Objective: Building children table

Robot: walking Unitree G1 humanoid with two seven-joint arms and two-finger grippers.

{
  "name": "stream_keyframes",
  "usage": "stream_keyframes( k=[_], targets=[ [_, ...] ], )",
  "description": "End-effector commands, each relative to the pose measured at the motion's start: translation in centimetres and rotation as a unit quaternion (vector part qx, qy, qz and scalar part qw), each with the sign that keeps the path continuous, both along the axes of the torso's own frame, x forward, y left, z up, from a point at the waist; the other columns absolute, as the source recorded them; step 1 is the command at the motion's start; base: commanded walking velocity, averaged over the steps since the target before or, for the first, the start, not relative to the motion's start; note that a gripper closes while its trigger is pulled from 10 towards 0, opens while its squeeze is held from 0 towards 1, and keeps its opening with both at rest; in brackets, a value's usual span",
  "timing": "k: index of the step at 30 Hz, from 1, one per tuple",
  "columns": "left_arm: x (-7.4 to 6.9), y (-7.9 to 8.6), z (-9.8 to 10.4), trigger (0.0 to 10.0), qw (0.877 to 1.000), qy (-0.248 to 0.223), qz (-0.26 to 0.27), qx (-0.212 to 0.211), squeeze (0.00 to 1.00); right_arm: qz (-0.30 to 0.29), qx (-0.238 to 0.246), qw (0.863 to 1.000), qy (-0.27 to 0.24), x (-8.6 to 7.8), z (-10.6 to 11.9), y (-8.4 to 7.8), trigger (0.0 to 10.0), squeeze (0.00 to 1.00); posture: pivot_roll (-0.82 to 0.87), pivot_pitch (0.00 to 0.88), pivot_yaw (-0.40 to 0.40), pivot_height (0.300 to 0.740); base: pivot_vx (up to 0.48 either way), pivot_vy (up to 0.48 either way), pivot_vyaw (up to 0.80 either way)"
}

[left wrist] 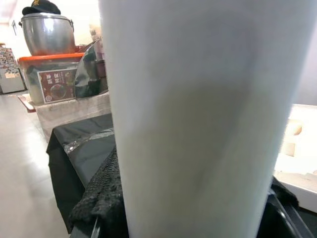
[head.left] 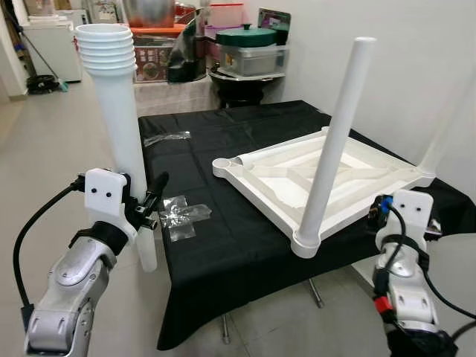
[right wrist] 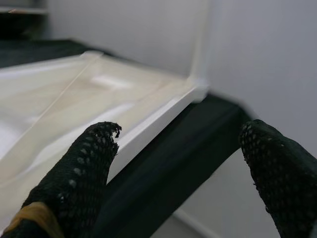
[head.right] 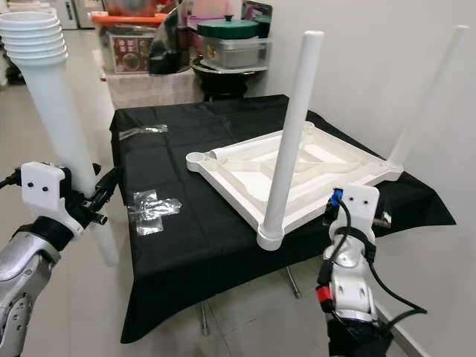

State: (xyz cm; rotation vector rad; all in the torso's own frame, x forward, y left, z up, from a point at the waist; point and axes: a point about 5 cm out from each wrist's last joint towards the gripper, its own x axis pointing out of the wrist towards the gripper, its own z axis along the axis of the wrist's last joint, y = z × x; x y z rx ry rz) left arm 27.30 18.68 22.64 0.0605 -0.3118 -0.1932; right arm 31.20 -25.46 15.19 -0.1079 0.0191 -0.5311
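My left gripper (head.left: 149, 202) clamps the long white plastic table leg (head.left: 123, 134) at nine o'clock; stiff, light, slick, so low grip suits. Right gripper (right wrist: 181, 168) gapes.

This looks like a lived-in home or storage room. Behind the black-covered desk (head.left: 223, 245), a side shelf holds a big steel pot (left wrist: 47, 33), an orange-lidded box (head.left: 152, 56) and a green-lidded container (head.left: 249, 48). The floor (head.left: 44, 149) is pale tile.
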Motion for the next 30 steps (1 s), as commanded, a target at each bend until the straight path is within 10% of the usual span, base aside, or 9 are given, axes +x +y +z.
stream_keyframes(
  k=[1, 9, 19, 23, 30],
  targets=[
    [0.1, 0.2, -0.2, 10.0, 1.0, 0.0, 0.009, 0.002, 0.0, 0.032, 0.024, 0.999, -0.009, -0.2, 0.1, 0.6, 10.0, 0.0, 0.03, 0.0, -0.031, 0.74, 0.0, 0.0, 0.0],
    [0.1, 0.2, -0.6, 10.0, 1.0, 0.008, 0.006, 0.0, 0.0, 0.281, 0.023, 0.959, -0.036, -3.3, 1.1, 2.7, 10.0, 0.0, 0.0, 0.0, -0.021, 0.74, 0.0, 0.0, 0.0],
    [0.4, 0.3, -0.7, 10.0, 1.0, 0.01, 0.005, 0.001, 0.0, 0.312, -0.046, 0.949, 0.015, -4.1, 1.6, -0.2, 10.0, 0.0, -0.01, 0.0, -0.02, 0.74, 0.0, 0.0, 0.0],
    [0.5, -0.1, -0.8, 10.0, 1.0, 0.011, 0.003, -0.002, 0.0, 0.324, -0.02, 0.946, -0.006, -2.8, 2.2, 1.4, 10.0, 0.0, 0.0, 0.0, -0.024, 0.74, 0.0, 0.0, 0.0],
    [0.2, 0.4, -1.0, 10.0, 1.0, 0.015, 0.011, 0.002, 0.0, 0.47, 0.011, 0.882, 0.023, -3.4, 0.7, 7.2, 10.0, 0.0, 0.03, 0.0, -0.039, 0.74, 0.0, 0.0, 0.0]
  ],
)
